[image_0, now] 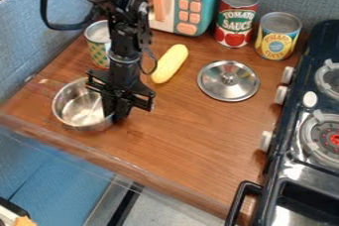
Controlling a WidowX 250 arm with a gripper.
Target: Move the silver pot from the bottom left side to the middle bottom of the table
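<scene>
Camera view: one silver pot [74,106], round and open-topped, standing upright on the wooden table [189,138] toward its lower left, near the front edge; its bright metal interior faces up. One black robot arm [122,34], entering from the top left, with a black cable looped at its side. One black gripper [115,113], pointing down at the pot's right-hand rim and overlapping that rim in the view; whether its jaws are open, closed or gripping the pot I cannot tell, the dark parts merging there. One round silver lid [228,81] with a central knob, lying right of the arm and well apart from the pot. One long yellow toy vegetable [170,64], lying at a slant between arm and lid. One can [98,49] with a green-and-yellow patterned label, upright behind the pot. One teal toy microwave [205,4] with peach buttons and handle, at the back. Two further upright cans to its right: a red one [236,19], and just beside it a yellow one [277,36]. One dark toy stove [317,44] with pale knobs, along the right side, its black front handle [241,197] at the lower end.
</scene>
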